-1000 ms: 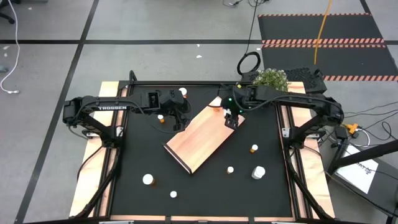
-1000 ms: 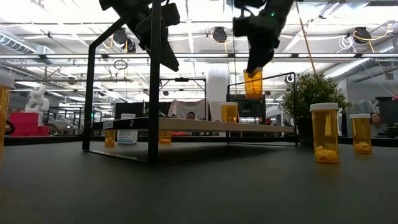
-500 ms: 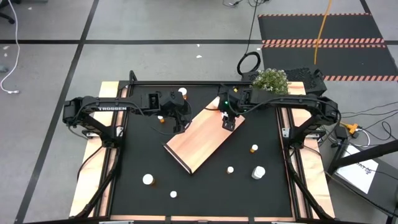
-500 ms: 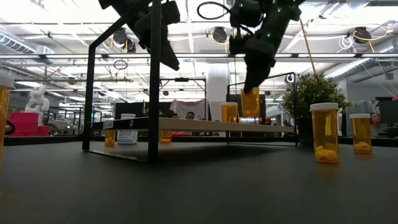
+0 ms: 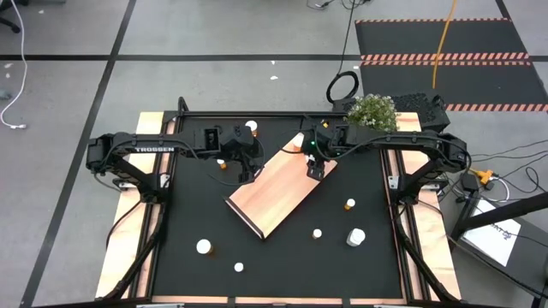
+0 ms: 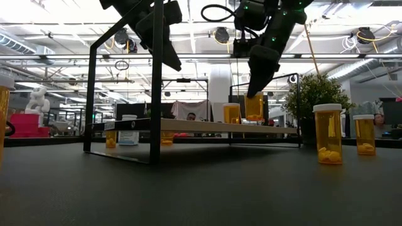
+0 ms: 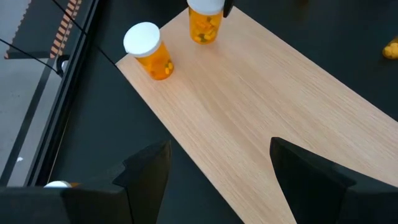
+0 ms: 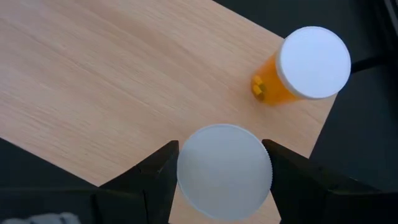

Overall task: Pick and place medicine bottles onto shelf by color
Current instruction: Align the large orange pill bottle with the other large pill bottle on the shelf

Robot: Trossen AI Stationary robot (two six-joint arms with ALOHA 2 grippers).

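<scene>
Right hand (image 8: 224, 180) clamps bottle (image 6: 254, 107) by cap, over shelf (image 5: 282, 188); left hand (image 7: 217, 168) open, empty. Bottle light, rigid, slick; grip cap.

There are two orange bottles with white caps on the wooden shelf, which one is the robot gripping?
The orange white-capped bottle clamped between the right end effector fingers; its neighbour stands free near the light-wood shelf corner, touched by nothing.

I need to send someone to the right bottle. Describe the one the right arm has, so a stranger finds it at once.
Find the light-wood shelf lying slantwise mid-table. Two orange, white-capped bottles stand at its far corner, near the potted plant. Yours is the held bottle between the right pincer fingers; the free bottle beside it stands untouched.
</scene>
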